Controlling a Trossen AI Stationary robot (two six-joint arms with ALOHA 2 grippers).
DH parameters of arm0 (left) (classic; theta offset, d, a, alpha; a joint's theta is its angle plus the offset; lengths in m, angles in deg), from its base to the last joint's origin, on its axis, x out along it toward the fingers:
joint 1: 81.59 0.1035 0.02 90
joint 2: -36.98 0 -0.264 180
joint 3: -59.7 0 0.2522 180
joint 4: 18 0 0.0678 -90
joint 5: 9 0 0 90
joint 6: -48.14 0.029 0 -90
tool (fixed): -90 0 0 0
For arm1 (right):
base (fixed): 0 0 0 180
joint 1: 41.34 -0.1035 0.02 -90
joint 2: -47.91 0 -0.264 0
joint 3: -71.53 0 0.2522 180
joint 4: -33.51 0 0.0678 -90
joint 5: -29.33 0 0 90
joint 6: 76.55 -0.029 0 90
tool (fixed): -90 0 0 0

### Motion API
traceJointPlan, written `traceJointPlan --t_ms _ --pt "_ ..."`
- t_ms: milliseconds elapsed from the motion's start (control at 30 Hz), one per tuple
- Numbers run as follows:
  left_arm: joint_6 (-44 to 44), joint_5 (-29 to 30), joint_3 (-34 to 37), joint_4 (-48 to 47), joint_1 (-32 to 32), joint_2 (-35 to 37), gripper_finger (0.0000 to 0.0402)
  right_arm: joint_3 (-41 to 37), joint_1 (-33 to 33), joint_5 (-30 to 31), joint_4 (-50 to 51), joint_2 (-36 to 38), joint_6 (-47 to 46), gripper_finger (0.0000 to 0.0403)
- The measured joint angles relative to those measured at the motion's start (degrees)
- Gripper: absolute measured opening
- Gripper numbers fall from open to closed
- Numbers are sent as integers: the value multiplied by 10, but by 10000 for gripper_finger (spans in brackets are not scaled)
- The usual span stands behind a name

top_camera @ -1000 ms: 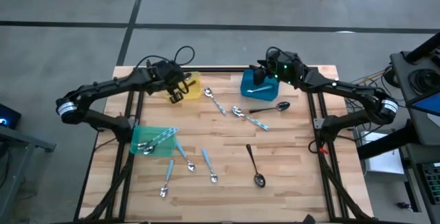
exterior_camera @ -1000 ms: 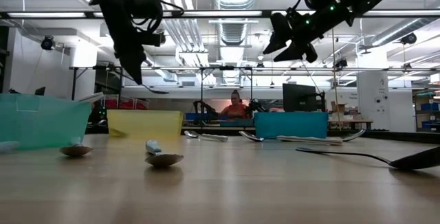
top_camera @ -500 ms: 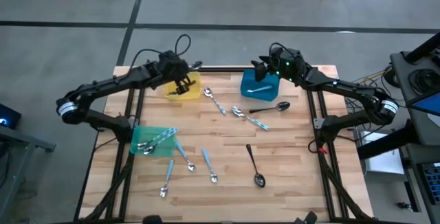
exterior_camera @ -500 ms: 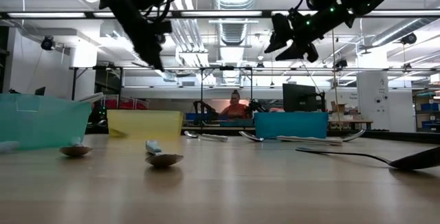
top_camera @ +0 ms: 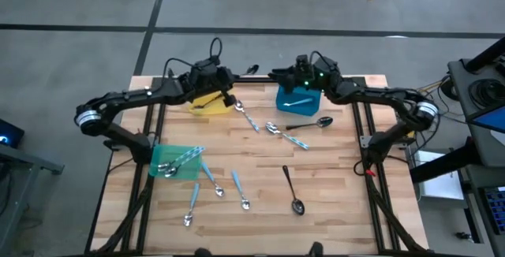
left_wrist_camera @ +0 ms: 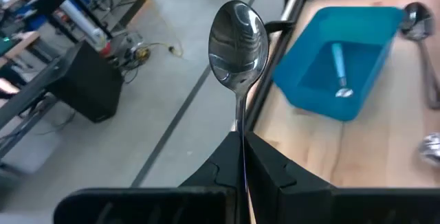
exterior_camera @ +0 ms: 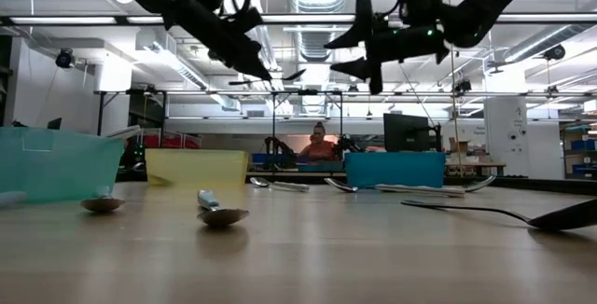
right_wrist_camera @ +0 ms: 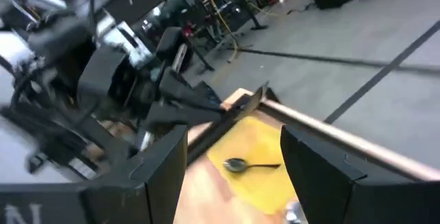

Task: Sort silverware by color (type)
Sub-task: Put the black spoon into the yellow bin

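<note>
My left gripper [top_camera: 230, 85] hangs above the table's far edge, between the yellow bin [top_camera: 203, 101] and the blue bin [top_camera: 298, 98], shut on a black spoon [left_wrist_camera: 237, 42]. The spoon's bowl [exterior_camera: 291, 76] points toward my right gripper [top_camera: 278, 74]. That gripper faces it, open and holding nothing, a short gap away [exterior_camera: 356, 50]. A blue-handled spoon [left_wrist_camera: 338, 69] lies in the blue bin, and one spoon [right_wrist_camera: 244, 163] lies in the yellow bin. More silverware lies loose on the table: silver [top_camera: 247, 117], blue-handled [top_camera: 237, 186] and black [top_camera: 292, 190]. My left gripper pinches the black spoon's handle [left_wrist_camera: 238, 122] between its two fingers. The spoon runs on along the fingers, out past their tips. The fingers come nearly level from the table's left. The spoon is lifted clear, bowl end foremost, high above the table.
A green bin [top_camera: 175, 162] with several spoons stands at the table's left. A black spoon [top_camera: 309, 123] and blue-handled spoons [top_camera: 286, 135] lie near the blue bin. Bare wood shows at the near right. A person [exterior_camera: 317, 144] sits far behind the table.
My left gripper has gone from over the yellow bin toward the table's right and far edge. It has tipped up from pointing down to nearly level, with the spoon still in it. My right gripper has swung toward the table's left and tipped up to level, still open.
</note>
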Motion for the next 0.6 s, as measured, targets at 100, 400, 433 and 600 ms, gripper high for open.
traceJointPlan --t_ms 100,400,433,600 --pt "-12 -1 0 28 -18 -17 0 5 -1 -1 -35 -34 -68 223" --pt "-64 15 1 40 -34 -36 1 30 -14 -1 -37 -86 -111 224" --pt "-65 16 1 42 -34 -36 1 32 -16 -1 -36 -87 -110 224" --pt "-65 15 1 39 -39 -36 1 47 -21 -1 -29 -94 -98 224"
